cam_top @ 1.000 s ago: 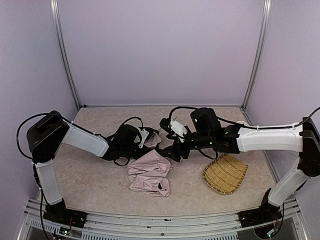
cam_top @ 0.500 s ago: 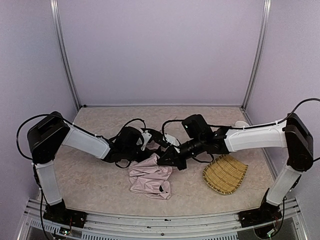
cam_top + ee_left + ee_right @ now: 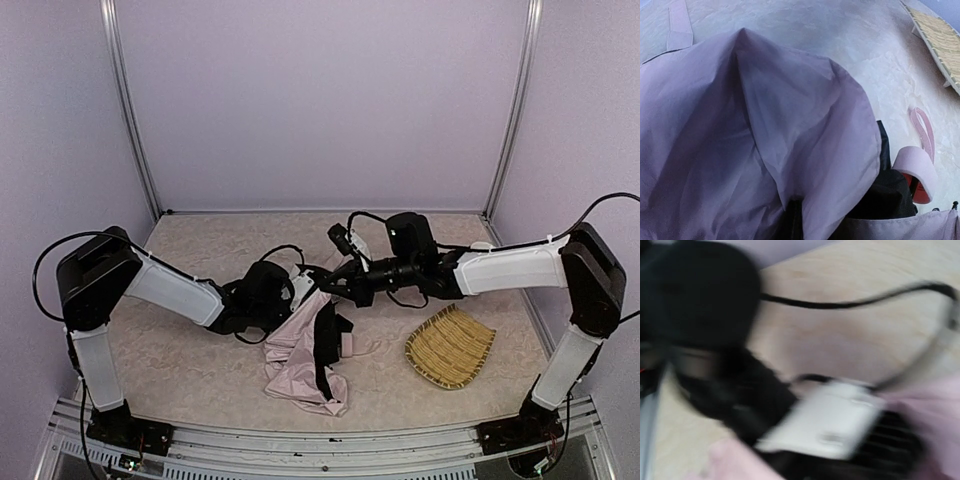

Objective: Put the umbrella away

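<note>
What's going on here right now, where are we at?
The left tool and right tool meet near the middle of the table, at the upper end of the umbrella, against its bunched fabric. Whether either grips it cannot be told: fabric fills the left wrist view and the right wrist view is blurred. The umbrella lies crumpled, black lining and pink handle showing. The woven tray sits apart to its right.

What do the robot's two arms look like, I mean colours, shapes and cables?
The left arm and right arm match: white shells on the long segments, chunky black housings at shoulder, elbow and wrist, and thin black cables looping loose alongside. No sleeves or readable markings show.
</note>
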### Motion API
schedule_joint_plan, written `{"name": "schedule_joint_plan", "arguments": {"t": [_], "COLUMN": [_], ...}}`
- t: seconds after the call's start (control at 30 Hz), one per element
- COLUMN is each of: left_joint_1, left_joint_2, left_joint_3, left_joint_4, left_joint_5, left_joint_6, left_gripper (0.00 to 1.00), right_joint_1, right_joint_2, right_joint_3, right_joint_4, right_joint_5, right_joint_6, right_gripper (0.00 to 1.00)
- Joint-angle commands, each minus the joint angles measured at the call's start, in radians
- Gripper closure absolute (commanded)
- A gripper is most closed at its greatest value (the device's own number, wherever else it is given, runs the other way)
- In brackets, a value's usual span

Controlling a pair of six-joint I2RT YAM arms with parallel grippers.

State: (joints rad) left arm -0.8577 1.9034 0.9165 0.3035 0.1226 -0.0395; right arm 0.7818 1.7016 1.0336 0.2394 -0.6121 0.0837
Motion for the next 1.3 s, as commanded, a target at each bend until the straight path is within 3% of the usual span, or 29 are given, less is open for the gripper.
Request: {"name": "schedule_joint_plan", "arguments": {"t": [0.0, 0.13, 0.4, 0.67, 0.8, 0.93, 1.13, 1.27], "left_joint_1": [0.022, 0.088, 0.206, 0.242, 0.217, 0.163, 0.106, 0.092], "left_joint_2": [0.009, -0.008, -0.162, -0.336, -0.485, -0.565, -0.517, -0.433], "left_joint_3": [-0.035, -0.012, -0.083, -0.123, -0.174, -0.204, -0.222, -0.172], "left_joint_4": [0.02, 0.0, 0.068, 0.048, 0.042, 0.011, 0.052, 0.055], "left_joint_5": [0.128, 0.144, 0.165, 0.066, 0.096, 0.212, 0.267, 0.167], "left_joint_6": [0.029, 0.036, 0.085, 0.066, 0.046, 0.083, 0.107, 0.124], "left_gripper": [0.84, 0.47, 0.04, 0.02, 0.04, 0.05, 0.01, 0.02], "right_joint_1": [-0.035, -0.04, -0.05, -0.052, -0.052, -0.052, -0.052, -0.05], "right_joint_2": [0.096, 0.133, 0.145, 0.104, 0.081, 0.077, 0.108, 0.145], "right_joint_3": [-0.038, -0.023, 0.016, 0.026, 0.034, 0.05, 0.091, 0.127], "right_joint_4": [0.158, 0.159, 0.071, 0.078, 0.096, 0.12, 0.201, 0.227], "right_joint_5": [0.056, 0.007, -0.002, -0.01, -0.014, -0.046, -0.063, -0.093], "right_joint_6": [0.111, 0.113, 0.108, 0.103, 0.104, 0.106, 0.136, 0.169], "right_gripper": [1.0, 1.0, 1.0, 1.0, 1.0, 1.0, 1.0, 1.0]}}
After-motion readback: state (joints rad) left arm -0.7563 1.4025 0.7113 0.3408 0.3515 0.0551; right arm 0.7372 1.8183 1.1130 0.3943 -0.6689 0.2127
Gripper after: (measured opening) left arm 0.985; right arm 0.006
